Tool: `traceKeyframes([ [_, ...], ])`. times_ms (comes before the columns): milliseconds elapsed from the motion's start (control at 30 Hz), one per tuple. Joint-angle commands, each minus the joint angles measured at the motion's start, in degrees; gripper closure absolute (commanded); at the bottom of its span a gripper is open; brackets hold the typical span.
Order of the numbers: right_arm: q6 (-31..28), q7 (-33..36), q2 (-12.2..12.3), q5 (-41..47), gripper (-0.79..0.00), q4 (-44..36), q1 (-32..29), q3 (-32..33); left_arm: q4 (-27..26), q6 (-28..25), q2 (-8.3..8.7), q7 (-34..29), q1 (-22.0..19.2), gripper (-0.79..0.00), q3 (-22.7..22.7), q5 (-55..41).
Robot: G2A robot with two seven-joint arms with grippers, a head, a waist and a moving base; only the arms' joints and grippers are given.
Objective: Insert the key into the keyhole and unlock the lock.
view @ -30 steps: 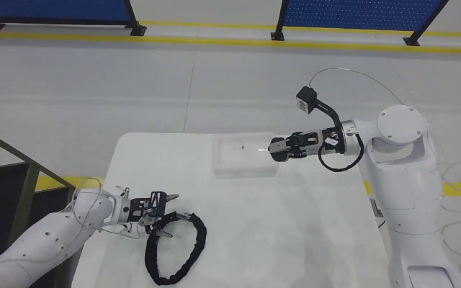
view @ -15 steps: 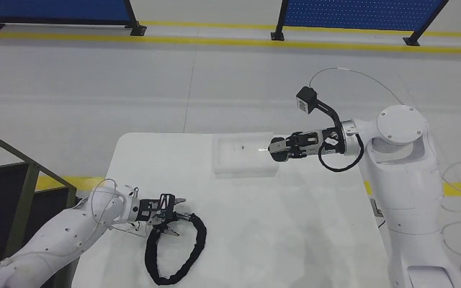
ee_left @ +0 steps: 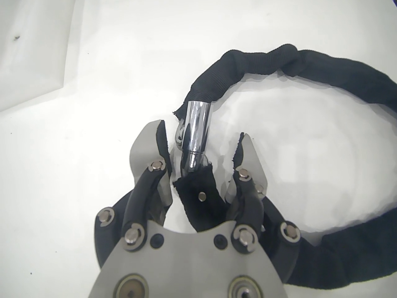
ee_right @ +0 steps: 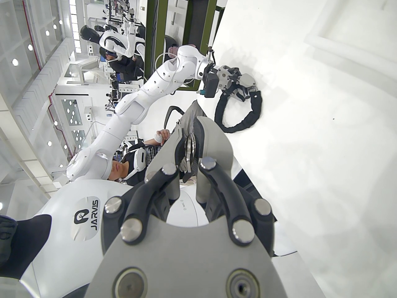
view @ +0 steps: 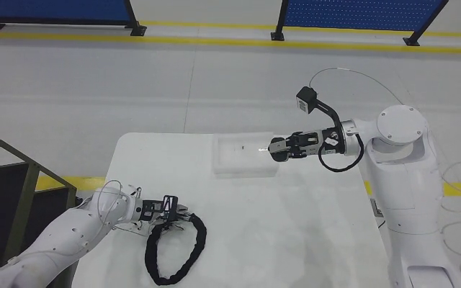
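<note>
Key (ee_right: 189,149) gripped in right end effector (ee_right: 189,131); left end effector (ee_left: 202,131) straddles lock (ee_left: 196,122).

White table (view: 288,230); shallow white tray (view: 234,160) near its far edge

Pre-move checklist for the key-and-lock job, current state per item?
1. Left tool open around cylinder: ok.
2. Cylinder centred between jaws: ok, slightly nearer one finger.
3. Sleeve clear of jaws: not ok, a fabric end lies between them.
4. Key gripped in right tool: ok.
5. Keyhole facing the key: cannot tell.
6. Right tool near cylinder: not ok, it hangs by the tray, far off.
</note>
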Motion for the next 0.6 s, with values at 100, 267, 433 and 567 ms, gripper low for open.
traceKeyframes([
  [100,0.00,0.00,0.00,0.00,0.000,0.00,0.00,0.00,0.64,0.16,-0.48,-1.02,0.33,0.000,-1.10,-0.79],
  [267,0.00,0.00,0.00,0.00,0.000,0.00,0.00,0.00,0.46,-0.53,-0.46,0.41,0.64,0.000,-1.93,-0.45],
  [433,0.00,0.00,0.00,0.00,0.000,0.00,0.00,0.00,-0.40,-1.31,0.04,1.88,0.97,0.000,-3.28,-0.81],
  [567,0.00,0.00,0.00,0.00,0.000,0.00,0.00,0.00,-2.33,-2.25,0.92,4.33,1.33,0.000,-4.76,-1.41],
])
